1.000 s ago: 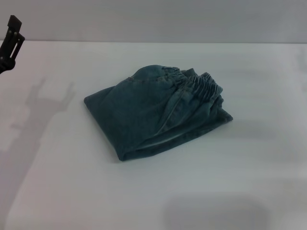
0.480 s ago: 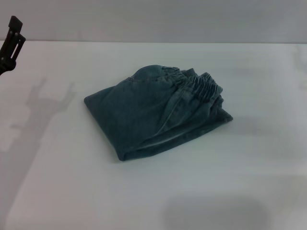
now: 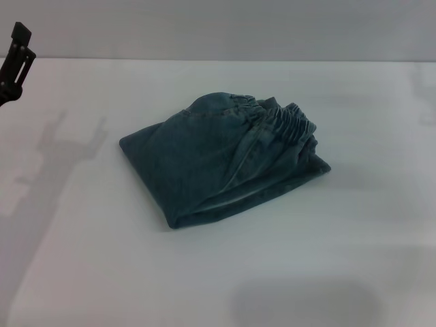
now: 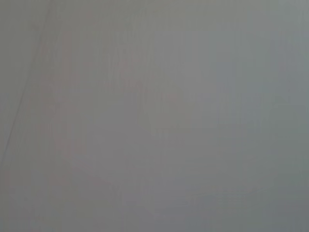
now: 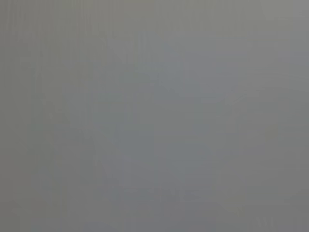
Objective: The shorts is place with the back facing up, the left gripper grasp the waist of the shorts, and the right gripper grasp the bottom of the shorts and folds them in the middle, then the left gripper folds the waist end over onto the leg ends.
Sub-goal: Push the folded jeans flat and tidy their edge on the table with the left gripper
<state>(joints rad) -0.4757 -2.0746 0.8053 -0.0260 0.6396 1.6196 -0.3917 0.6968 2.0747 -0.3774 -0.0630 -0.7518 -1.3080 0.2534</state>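
The blue denim shorts (image 3: 221, 162) lie folded into a compact bundle in the middle of the white table (image 3: 102, 259). Their gathered elastic waist (image 3: 286, 122) rests on top toward the far right of the bundle, over the layers below. My left gripper (image 3: 15, 58) hangs at the far left edge of the head view, raised and well away from the shorts, holding nothing that I can see. The right gripper is out of view. Both wrist views show only a blank grey surface.
The table's far edge (image 3: 218, 60) meets a grey wall at the back. The left arm's shadow (image 3: 61, 146) falls on the tabletop to the left of the shorts.
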